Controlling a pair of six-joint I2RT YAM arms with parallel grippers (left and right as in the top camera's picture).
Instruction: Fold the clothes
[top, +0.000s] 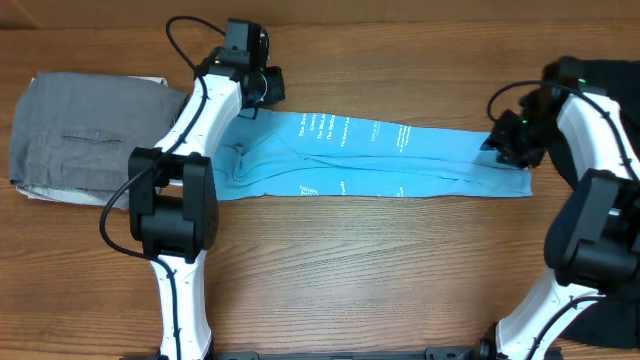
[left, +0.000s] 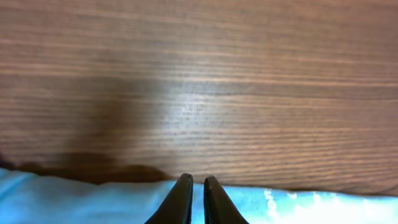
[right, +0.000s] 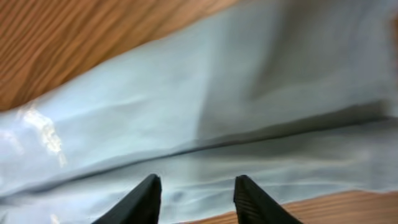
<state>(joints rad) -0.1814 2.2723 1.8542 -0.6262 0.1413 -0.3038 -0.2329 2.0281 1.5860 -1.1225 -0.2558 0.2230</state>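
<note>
The clothes, a light blue T-shirt (top: 400, 165) with small white lettering (top: 330, 125), lie folded into a long strip across the table. My left gripper (top: 268, 95) hovers at the strip's far left corner. In the left wrist view its fingers (left: 193, 179) stand almost together over the shirt's far edge (left: 93, 199), with only a thin slit between them and no cloth seen pinched. My right gripper (top: 500, 140) is at the strip's right end. The right wrist view shows it (right: 198, 179) open above the shirt (right: 217, 93), near its edge.
A folded grey garment (top: 90, 140) lies at the left end of the table, beside the left arm. Bare wood (top: 350, 270) lies in front of the strip. The right arm's base (top: 590, 240) stands at the front edge.
</note>
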